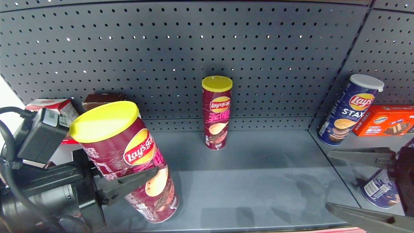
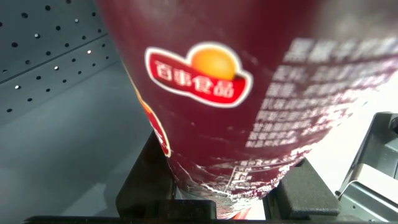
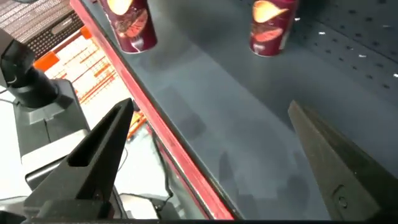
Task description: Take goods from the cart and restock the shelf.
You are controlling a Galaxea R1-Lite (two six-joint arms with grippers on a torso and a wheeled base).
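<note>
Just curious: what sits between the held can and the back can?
Nothing: only bare shelf between held can and back can, per the head view.

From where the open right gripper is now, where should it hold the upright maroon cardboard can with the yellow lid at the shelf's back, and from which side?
Probably the mid-body of the maroon cardboard can, below its yellow lid, approached level from the front by the right gripper. It stands straight with free space on both sides, while the perforated grey back panel blocks the rear.
</note>
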